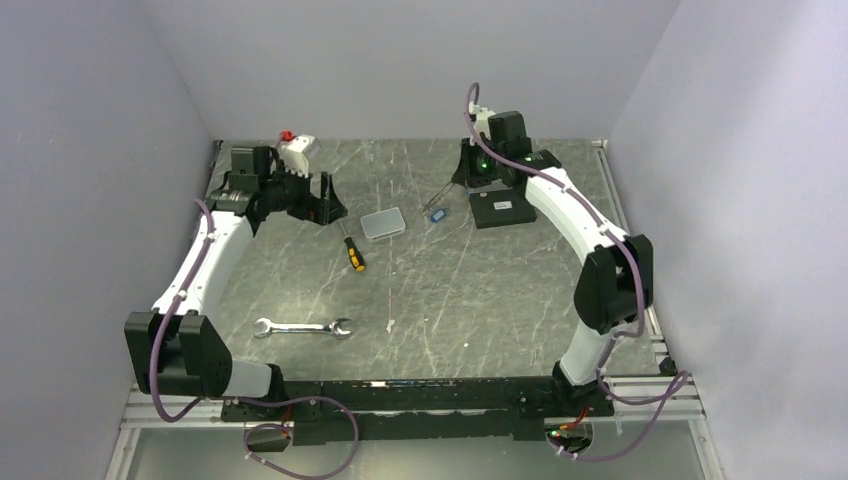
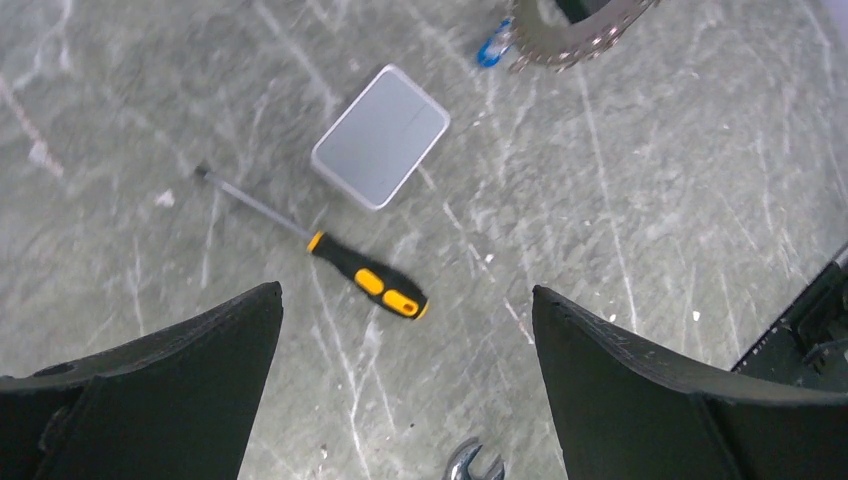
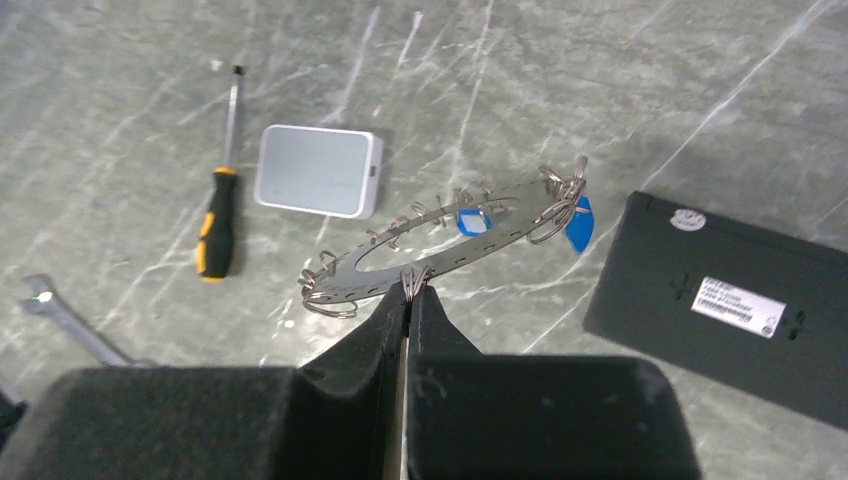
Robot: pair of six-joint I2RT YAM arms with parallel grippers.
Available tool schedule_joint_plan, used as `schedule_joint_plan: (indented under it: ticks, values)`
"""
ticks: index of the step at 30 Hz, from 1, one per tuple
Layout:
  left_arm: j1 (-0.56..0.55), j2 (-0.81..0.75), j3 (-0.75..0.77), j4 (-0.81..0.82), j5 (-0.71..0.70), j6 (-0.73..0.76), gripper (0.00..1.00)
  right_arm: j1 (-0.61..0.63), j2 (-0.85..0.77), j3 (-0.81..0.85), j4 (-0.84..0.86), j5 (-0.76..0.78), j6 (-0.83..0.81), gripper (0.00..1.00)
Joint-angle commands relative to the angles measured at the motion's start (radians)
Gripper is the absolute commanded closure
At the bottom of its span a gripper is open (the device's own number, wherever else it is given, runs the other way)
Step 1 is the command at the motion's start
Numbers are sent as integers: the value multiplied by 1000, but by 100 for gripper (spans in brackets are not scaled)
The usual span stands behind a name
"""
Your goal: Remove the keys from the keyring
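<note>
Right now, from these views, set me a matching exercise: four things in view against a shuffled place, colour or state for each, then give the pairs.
Things:
1. keyring
2. screwdriver
3. wrench
4. black box

Descriptions:
A. lies flat on the table, nearest its near edge
B. bears a white label
C. pinched between the right fingers
D. has a yellow and black handle

Pairs: 1-C, 2-D, 3-A, 4-B
</note>
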Motion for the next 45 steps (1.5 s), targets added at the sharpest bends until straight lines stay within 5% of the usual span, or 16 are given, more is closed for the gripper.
schedule_joint_plan:
  ticks: [1, 17, 26, 39, 42, 45]
  values:
    - [-67, 16, 95, -30, 88, 75, 0, -6, -133, -45, 69, -66, 127, 100]
    - [-448, 125, 251, -46, 6, 203, 1, -1, -298, -126, 29, -237, 255, 100]
    - [-558, 216, 294, 11, -198, 260, 24, 2, -312, -138, 7, -320, 301, 100]
    - [-569, 200, 318, -89, -119, 300, 100, 5, -357, -192, 21, -346, 242, 100]
    - [-563, 185, 318, -126, -121, 298, 100, 4, -374, -216, 35, -371, 207, 100]
    - [-535, 163, 326, -183, -53, 316, 100, -1, -407, -245, 61, -404, 155, 78]
